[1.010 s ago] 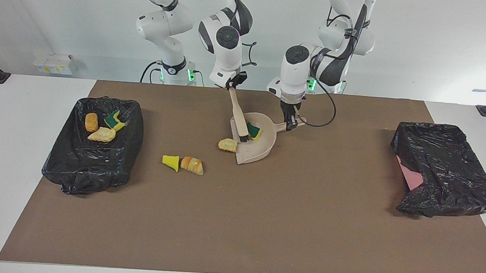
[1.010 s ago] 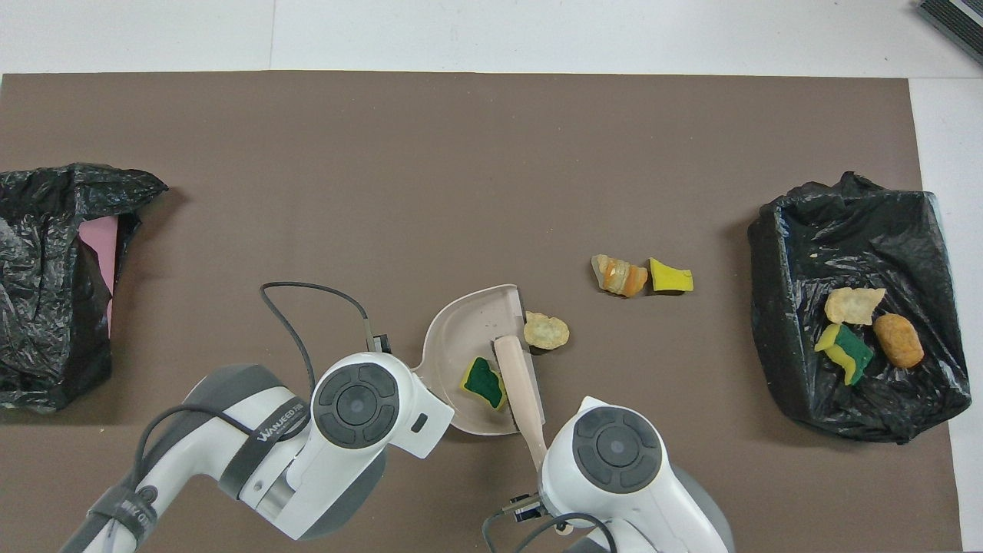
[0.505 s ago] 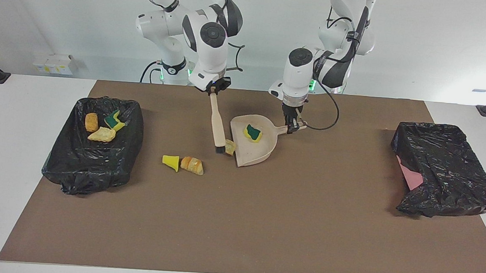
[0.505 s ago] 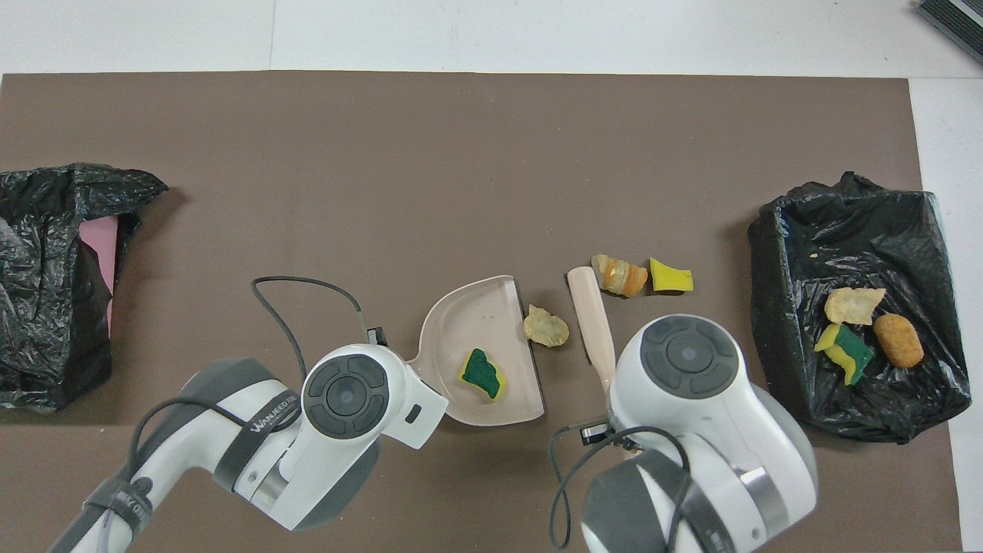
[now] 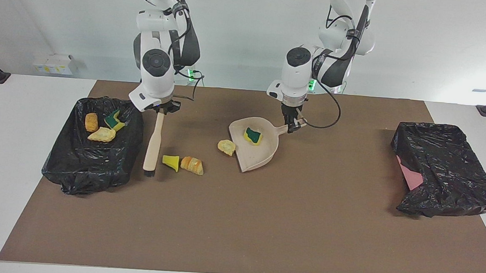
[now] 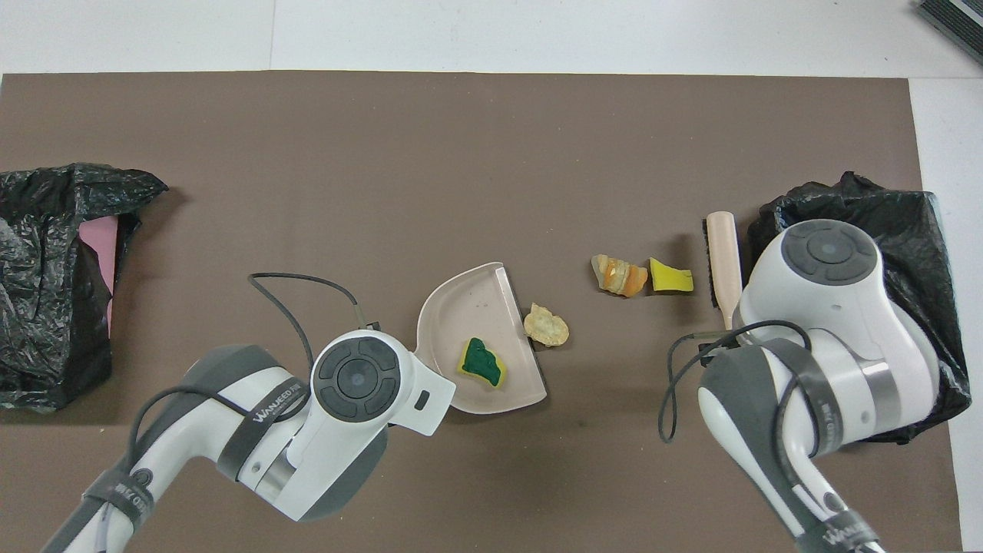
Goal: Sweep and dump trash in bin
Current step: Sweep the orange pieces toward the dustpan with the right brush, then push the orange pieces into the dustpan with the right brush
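My left gripper (image 5: 292,124) is shut on the handle of the beige dustpan (image 5: 263,152) (image 6: 468,322), which holds a green-and-yellow sponge piece (image 5: 252,135) (image 6: 482,362). A tan bread lump (image 5: 226,147) (image 6: 546,325) lies just outside the pan's lip. My right gripper (image 5: 160,108) is shut on a beige brush (image 5: 153,145) (image 6: 723,253). The brush's dark bristle end is down by the mat, between the bin (image 5: 80,173) (image 6: 914,223) and a yellow sponge wedge (image 5: 171,161) (image 6: 670,277). A croissant (image 5: 192,165) (image 6: 619,275) touches that wedge. Three scraps (image 5: 101,134) lie in the bin.
A second black-bagged bin (image 5: 447,170) (image 6: 46,284) with pink showing sits at the left arm's end of the table. A brown mat (image 5: 262,230) covers the table. In the overhead view the right arm hides most of the bin holding the scraps.
The right arm swung the brush away from the dustpan's mouth toward its own end, to beside the yellow wedge. The dustpan shifted slightly. The bread lump stays outside the lip.
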Controlling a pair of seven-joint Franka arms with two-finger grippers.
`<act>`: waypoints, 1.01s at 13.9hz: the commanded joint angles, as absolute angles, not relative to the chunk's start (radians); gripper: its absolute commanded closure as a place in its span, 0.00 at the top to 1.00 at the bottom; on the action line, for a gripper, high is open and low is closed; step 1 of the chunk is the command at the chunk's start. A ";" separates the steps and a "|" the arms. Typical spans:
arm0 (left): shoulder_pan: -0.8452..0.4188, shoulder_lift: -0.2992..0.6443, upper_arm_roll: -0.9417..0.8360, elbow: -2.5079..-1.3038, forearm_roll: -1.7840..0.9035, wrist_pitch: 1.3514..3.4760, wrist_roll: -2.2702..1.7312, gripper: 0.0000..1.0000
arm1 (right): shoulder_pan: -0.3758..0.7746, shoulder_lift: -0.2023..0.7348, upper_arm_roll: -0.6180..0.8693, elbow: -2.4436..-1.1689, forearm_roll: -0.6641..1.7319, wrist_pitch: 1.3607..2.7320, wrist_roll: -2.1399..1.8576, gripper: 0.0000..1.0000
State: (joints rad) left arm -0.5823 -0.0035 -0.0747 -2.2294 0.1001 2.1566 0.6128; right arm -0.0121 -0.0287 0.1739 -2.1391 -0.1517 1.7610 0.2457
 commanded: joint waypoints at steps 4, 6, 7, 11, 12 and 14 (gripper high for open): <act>-0.607 0.009 -0.077 -2.183 0.123 2.059 0.551 0.00 | -0.043 0.007 0.193 -2.206 -0.153 1.871 0.106 0.00; -0.609 0.009 -0.078 -2.184 0.143 2.063 0.551 0.00 | -0.009 0.021 0.195 -2.204 -0.132 1.888 0.086 0.00; -0.612 0.008 -0.078 -2.187 0.144 2.068 0.551 0.00 | 0.023 0.020 0.195 -2.204 -0.094 1.885 0.065 0.00; -0.609 0.008 -0.078 -2.194 0.144 2.083 0.554 0.00 | 0.181 0.009 0.195 -2.204 0.033 1.878 0.057 0.00; -0.609 0.008 -0.078 -2.195 0.144 2.086 0.554 0.00 | 0.214 0.005 0.195 -2.204 0.070 1.872 0.057 0.00; -0.603 0.009 -0.078 -2.197 0.144 2.097 0.555 0.00 | 0.308 -0.018 0.195 -2.207 0.100 1.855 0.058 0.00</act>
